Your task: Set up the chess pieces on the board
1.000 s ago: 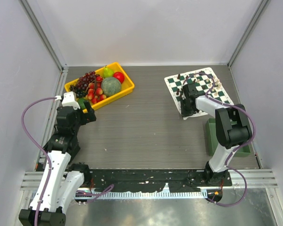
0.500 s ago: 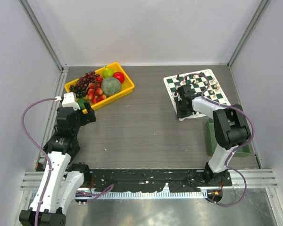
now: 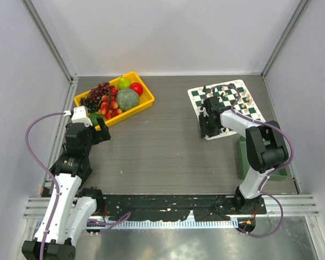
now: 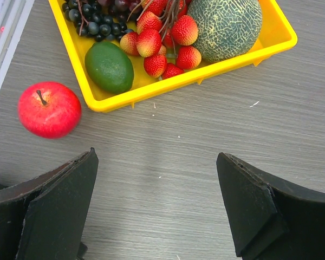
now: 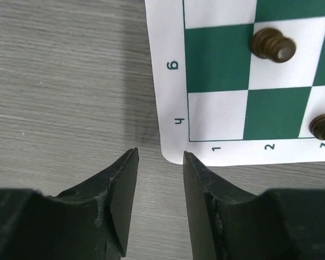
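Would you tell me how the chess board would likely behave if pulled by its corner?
The board looks paper-thin and lies flat, so it would probably flex rather than lift stiffly. The dark pieces standing on it would likely tip if it were dragged.

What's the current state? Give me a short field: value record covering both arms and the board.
right fingers: narrowly open, empty, framing the board's corner
board: flat on the table, right side
chess pieces: two dark ones stand on squares in the right wrist view; more in the top view, too small to sort
left fingers: wide open, empty, over bare table
yellow tray: holds fruit, just beyond the left fingers
apple: on the table, outside the yellow tray
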You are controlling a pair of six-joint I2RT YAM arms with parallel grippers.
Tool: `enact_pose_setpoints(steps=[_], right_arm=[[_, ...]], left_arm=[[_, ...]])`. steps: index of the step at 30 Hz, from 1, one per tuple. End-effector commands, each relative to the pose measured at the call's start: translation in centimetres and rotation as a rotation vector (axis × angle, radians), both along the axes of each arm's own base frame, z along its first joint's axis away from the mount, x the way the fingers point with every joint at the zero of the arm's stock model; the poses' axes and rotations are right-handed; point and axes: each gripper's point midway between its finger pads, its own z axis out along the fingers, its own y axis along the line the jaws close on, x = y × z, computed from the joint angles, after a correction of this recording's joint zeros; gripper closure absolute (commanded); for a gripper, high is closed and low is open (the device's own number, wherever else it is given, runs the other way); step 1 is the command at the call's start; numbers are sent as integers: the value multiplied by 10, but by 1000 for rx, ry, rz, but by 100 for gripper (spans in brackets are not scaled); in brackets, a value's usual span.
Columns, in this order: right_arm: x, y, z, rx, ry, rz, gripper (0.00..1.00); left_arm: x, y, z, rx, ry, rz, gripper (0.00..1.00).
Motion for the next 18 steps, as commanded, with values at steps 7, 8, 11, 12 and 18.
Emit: enact_pose_setpoints(steps=[7, 8, 11, 12, 18], right_arm=[[40, 15, 43, 40, -120, -1, 55], [44, 16, 45, 40, -126, 3, 55], [55, 10, 39, -2, -129, -16, 54], [58, 11, 40, -4, -136, -13, 54], [67, 14, 24, -15, -104, 1, 54]], left_arm=[[4, 4, 10, 19, -38, 11, 1], [4, 4, 10, 20, -36, 11, 1], [3, 5, 11, 21, -39, 12, 1], [3, 5, 10, 21, -38, 12, 1], [2, 7, 12, 30, -41, 19, 1]])
